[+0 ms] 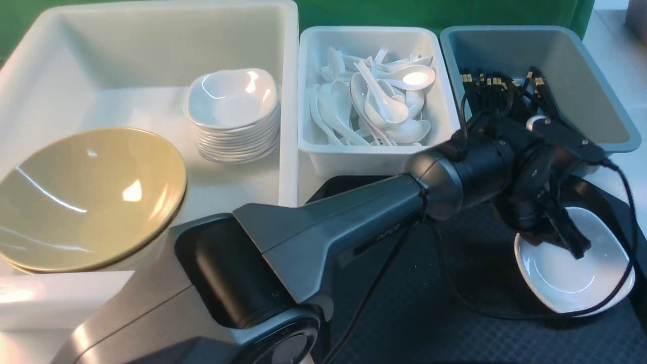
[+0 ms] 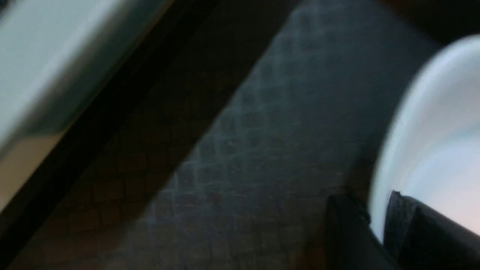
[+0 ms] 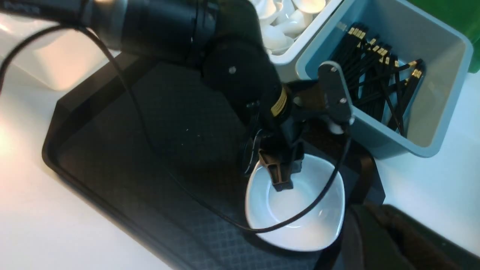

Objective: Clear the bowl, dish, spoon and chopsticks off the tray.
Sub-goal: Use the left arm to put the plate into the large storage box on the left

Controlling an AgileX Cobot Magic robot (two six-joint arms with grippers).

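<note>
Well, front view, my left arm (image 1: 323,237): stretches from my near left across to the right, above the tray (image 1: 434,313).
Front view, left pincer (image 1: 573,245): points down into the dish (image 1: 576,283), with 1 finger inside it.
Front view, dish: on the right part of the tray, near the grey-blue tub (image 1: 596,101).
Front view, bowl (image 1: 86,197): sits tilted in the big white tub (image 1: 151,55) on my left, off the tray.
Front view, stack of white dishes (image 1: 232,116): in the same tub, beyond the bowl.
Front view, spoons (image 1: 374,101): heaped in the small white tub (image 1: 364,156), between the 2 other tubs.
Front view, chopsticks (image 1: 498,88): in the grey-blue tub, partly hidden by my arm.
Left wrist view, left pincer (image 2: 375,210): blurred; its 2 dark fingers (image 2: 345,240) sit 1 outside and 1 inside the rim of the dish (image 2: 435,131), closed onto it.
Left wrist view, tray (image 2: 243,150): diamond texture beside the dish.
Right wrist view, left pincer (image 3: 273,174): gripping the dish (image 3: 300,225) at the rim.
Right wrist view, dish: on the tray (image 3: 150,150), just beside the grey-blue tub (image 3: 431,93) holding the chopsticks (image 3: 375,67); a black cable (image 3: 322,198) crosses over it.
Right wrist view, right pincer (image 3: 371,236): only a dark blurred part shows; I cannot tell whether it is open or closed.
Right wrist view, worktop (image 3: 37,225): white, carrying the tray.
</note>
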